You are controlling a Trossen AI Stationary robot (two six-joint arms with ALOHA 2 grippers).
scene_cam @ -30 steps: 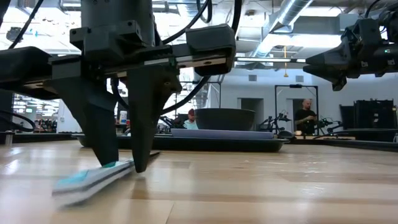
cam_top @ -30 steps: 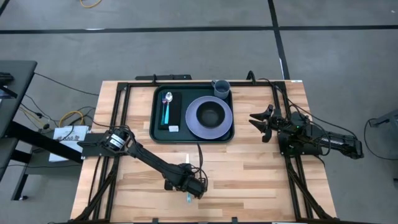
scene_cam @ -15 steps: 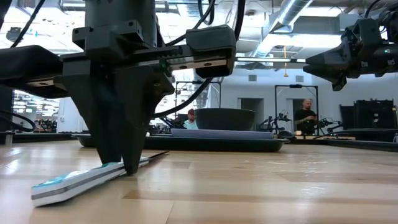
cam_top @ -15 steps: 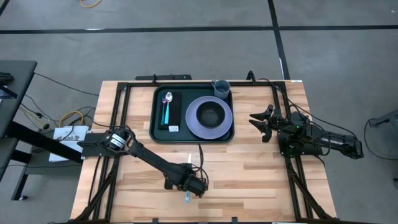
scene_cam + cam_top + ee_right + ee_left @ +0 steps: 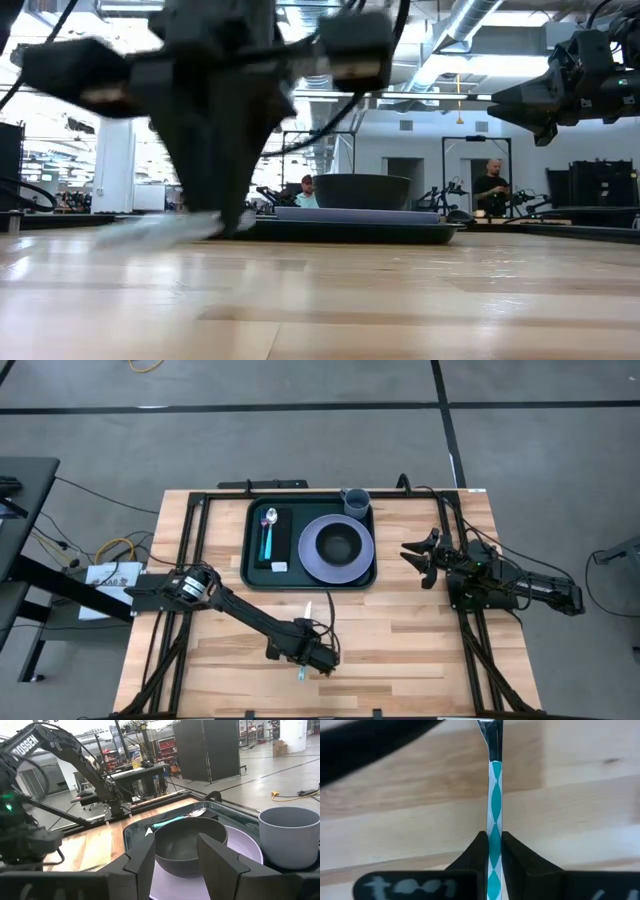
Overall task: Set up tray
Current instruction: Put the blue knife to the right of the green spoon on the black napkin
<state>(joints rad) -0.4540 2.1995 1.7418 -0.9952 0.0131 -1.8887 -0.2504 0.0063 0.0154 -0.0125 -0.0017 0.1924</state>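
Note:
The dark green tray (image 5: pixel 247 550) sits at the table's far middle. It carries a purple plate (image 5: pixel 312 550) with a dark bowl (image 5: pixel 340 543), a grey cup (image 5: pixel 356 501) and a teal-handled spoon (image 5: pixel 267 532). My left gripper (image 5: pixel 305 653) is near the table's near edge, shut on a utensil (image 5: pixel 160 230) with a teal-and-white handle. My right gripper (image 5: pixel 414 564) hangs open above the table, right of the tray, facing the bowl (image 5: pixel 187 845). My left gripper pinches the utensil's teal-and-white handle (image 5: pixel 494 815) between its two fingers (image 5: pixel 475 855), coming from above and pointing down. The fingers close across the handle, and the metal end (image 5: pixel 490 735) reaches toward the tray. The utensil is lifted clear of the table, about level.
A narrow black flat rectangle (image 5: pixel 280 550) lies under the spoon on the tray's left part, with a small white piece (image 5: pixel 279 567) at its near end. Bare wood (image 5: pixel 400 640) lies between the tray and the near edge. People stand in the room beyond the table.
My left gripper has shut on the utensil's handle, its fingers first standing apart on either side of it. It has then risen and drifted slightly right, taking the utensil from lying on the table to hanging clear above it.

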